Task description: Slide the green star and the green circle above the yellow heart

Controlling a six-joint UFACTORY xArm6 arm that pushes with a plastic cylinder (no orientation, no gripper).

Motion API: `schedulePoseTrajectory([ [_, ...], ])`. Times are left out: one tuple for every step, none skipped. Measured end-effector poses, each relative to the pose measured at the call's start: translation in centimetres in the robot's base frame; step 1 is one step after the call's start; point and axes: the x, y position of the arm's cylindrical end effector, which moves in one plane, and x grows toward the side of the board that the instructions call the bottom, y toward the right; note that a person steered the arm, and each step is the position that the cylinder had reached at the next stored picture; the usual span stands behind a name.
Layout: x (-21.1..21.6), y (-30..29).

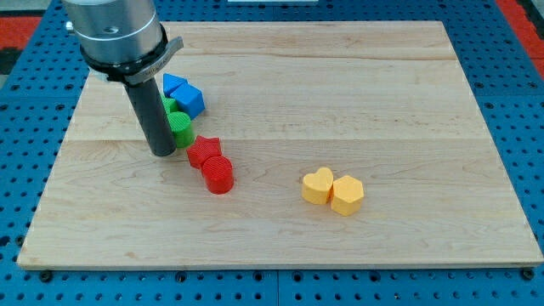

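My tip (pixel 161 151) rests on the board at the view's left, just left of the green circle (pixel 181 132) and touching or nearly touching it. The green star (pixel 170 108) sits right behind the circle, partly hidden by the rod. The yellow heart (pixel 318 185) lies right of centre, low on the board, with a yellow hexagon-like block (pixel 347 195) touching its right side. The green blocks are far to the left of and above the heart.
Two blue blocks (pixel 183 93) sit behind the green ones. A red star (pixel 204 151) and a red cylinder (pixel 218 174) lie just right of and below the green circle. The wooden board (pixel 340 85) lies on a blue perforated table.
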Motion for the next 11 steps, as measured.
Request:
schedulePoseTrajectory([
  [-0.3,0.9],
  [-0.3,4.6],
  [0.0,4.0],
  [0.1,-2.9],
  [-1.9,-4.3],
  [-3.9,-7.8],
  [-7.4,-6.4],
  [-5.5,1.1],
  [-3.4,10.6],
  [-3.3,10.1],
  [-2.4,0.9],
])
